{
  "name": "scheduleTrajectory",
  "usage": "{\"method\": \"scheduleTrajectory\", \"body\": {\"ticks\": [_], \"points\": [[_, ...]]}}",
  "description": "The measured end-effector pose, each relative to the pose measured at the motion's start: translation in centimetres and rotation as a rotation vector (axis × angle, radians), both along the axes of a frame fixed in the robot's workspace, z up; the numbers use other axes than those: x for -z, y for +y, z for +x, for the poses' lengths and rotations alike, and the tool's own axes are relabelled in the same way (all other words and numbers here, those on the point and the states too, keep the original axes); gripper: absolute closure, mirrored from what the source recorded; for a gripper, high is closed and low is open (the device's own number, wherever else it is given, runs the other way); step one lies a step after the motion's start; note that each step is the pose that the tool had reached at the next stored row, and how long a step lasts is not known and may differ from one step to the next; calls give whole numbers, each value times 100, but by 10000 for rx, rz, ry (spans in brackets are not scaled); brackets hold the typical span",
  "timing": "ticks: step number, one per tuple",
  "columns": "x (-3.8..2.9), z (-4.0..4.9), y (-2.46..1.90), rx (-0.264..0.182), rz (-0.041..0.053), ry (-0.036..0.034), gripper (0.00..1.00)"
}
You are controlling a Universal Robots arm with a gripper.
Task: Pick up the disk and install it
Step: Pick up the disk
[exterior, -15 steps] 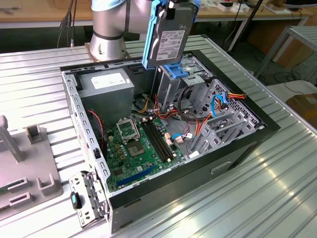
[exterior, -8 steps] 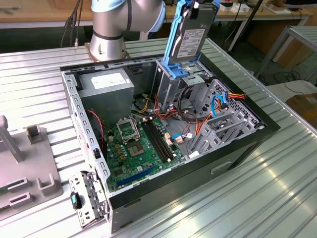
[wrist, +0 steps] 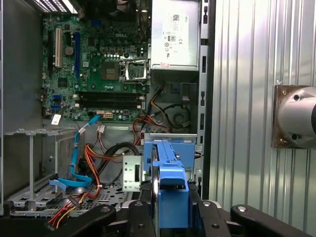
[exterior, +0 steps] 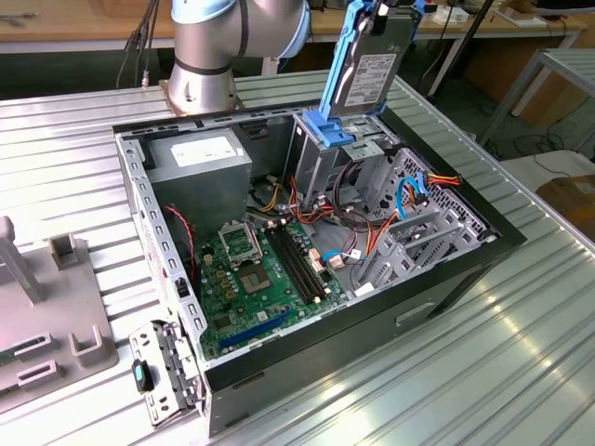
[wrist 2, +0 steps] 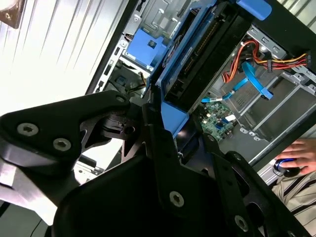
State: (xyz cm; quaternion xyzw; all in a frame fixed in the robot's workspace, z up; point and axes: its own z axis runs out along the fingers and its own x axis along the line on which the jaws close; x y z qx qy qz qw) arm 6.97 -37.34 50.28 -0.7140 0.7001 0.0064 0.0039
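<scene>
The disk [exterior: 368,67], a grey metal drive in a bright blue carrier, hangs upright over the open computer case [exterior: 446,279]. Its lower end sits just above the metal drive cage [exterior: 321,163] and the fixed blue latch [exterior: 327,130] on top of it. In both wrist views my gripper [wrist: 170,210] is shut on the disk [wrist 2: 200,57], with black fingers [wrist: 140,212] pressed against either side of the blue carrier [wrist: 170,195]. Directly below, the cage opening [wrist: 168,150] lines up with the carrier.
Inside the case are the green motherboard [exterior: 256,269], the grey power supply [exterior: 200,153], and loose orange and blue cables [exterior: 414,190] beside the cage. A grey fixture [exterior: 51,321] stands at the exterior view's left. The arm's base [exterior: 200,70] is behind the case. A hand [wrist 2: 296,150] rests across the case from it.
</scene>
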Motion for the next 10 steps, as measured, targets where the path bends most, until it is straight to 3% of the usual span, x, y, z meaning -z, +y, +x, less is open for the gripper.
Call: {"method": "scheduleTrajectory", "body": {"ticks": [3,6,10], "points": [[-1,0,-50,0,-2,0,63],[0,0,-160,0,-13,0,63],[0,0,-243,0,-46,0,63]]}}
